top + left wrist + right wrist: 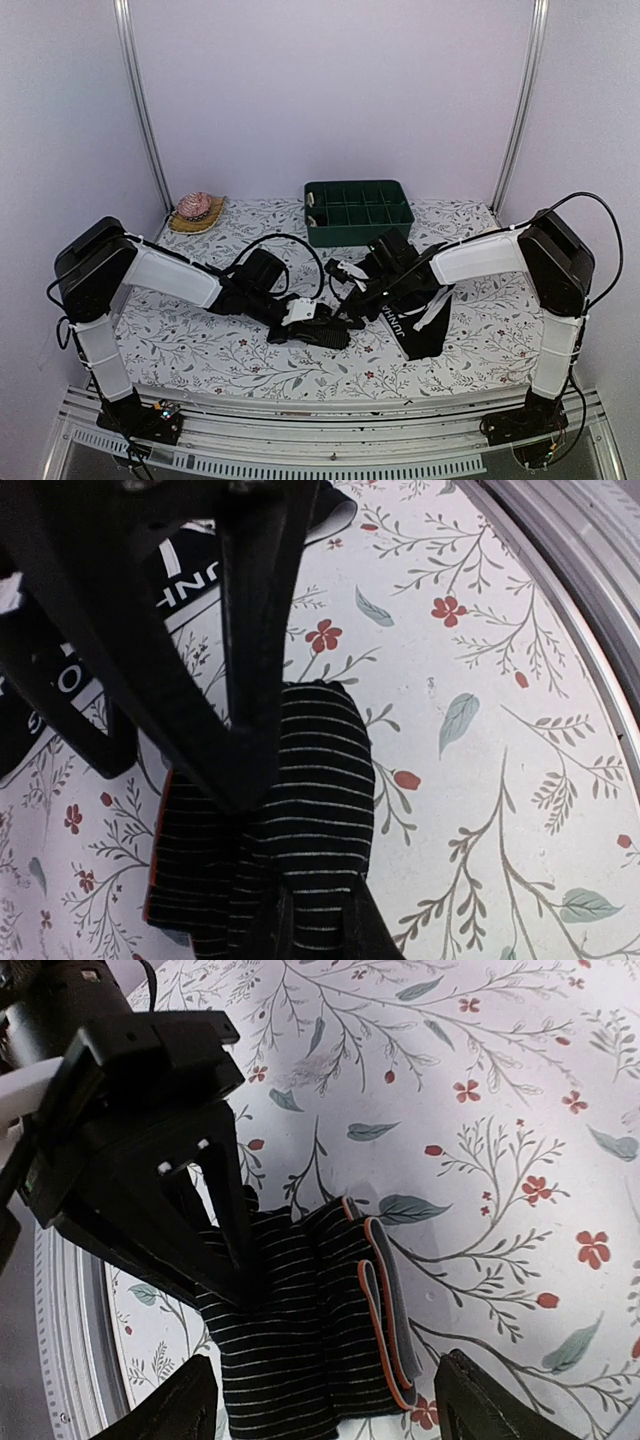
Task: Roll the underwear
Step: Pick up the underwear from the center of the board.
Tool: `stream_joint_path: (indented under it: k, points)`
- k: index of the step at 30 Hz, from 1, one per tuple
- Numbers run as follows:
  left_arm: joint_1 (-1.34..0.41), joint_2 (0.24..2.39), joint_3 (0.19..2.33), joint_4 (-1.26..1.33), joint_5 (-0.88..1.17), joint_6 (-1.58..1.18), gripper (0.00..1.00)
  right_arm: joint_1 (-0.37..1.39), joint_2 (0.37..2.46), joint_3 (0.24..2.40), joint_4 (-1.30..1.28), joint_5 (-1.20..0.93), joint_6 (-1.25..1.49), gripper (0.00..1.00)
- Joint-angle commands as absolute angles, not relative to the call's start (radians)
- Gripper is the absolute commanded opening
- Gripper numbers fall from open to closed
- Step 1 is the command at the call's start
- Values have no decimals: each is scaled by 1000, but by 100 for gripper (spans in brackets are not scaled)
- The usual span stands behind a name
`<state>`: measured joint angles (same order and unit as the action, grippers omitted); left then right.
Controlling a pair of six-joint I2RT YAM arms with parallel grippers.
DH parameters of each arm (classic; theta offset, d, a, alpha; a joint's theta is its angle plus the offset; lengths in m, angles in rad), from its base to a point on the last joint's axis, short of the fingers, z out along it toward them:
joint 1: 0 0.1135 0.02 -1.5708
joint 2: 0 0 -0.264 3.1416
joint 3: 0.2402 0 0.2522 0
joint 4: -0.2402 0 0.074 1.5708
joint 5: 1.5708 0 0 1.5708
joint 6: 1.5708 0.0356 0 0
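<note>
The striped black underwear (325, 335) lies folded into a thick bundle on the floral cloth at table centre. Its grey, orange-edged waistband (385, 1300) shows in the right wrist view. My left gripper (312, 322) is shut on the bundle's near end, seen in the left wrist view (325, 920) pinching striped fabric (320, 770). My right gripper (350, 290) hangs open just above the bundle (300, 1340), its fingers (190, 1405) spread wide to either side. A second black underwear with white lettering (420, 320) lies to the right, also in the left wrist view (190, 585).
A green compartment tray (358, 212) stands at the back centre. A woven mat with a pink item (196, 210) sits at the back left. The metal table rail (590, 570) runs close to the bundle on the near side.
</note>
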<state>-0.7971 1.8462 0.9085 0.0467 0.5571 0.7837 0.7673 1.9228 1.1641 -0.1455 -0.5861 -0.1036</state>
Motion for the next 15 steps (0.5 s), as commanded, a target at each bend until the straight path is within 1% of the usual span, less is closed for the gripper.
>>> stream_joint_path:
  k: [1, 11, 15]
  points:
    - [-794, 1881, 900, -51, 558, 771, 0, 763, 1993, 1203, -135, -691, -128, 77]
    - [-794, 1881, 907, -54, 555, 753, 0, 760, 2043, 1250, -153, -818, -145, 78]
    - [-793, 1888, 921, -64, 552, 733, 0, 760, 2054, 1253, -176, -833, -166, 78]
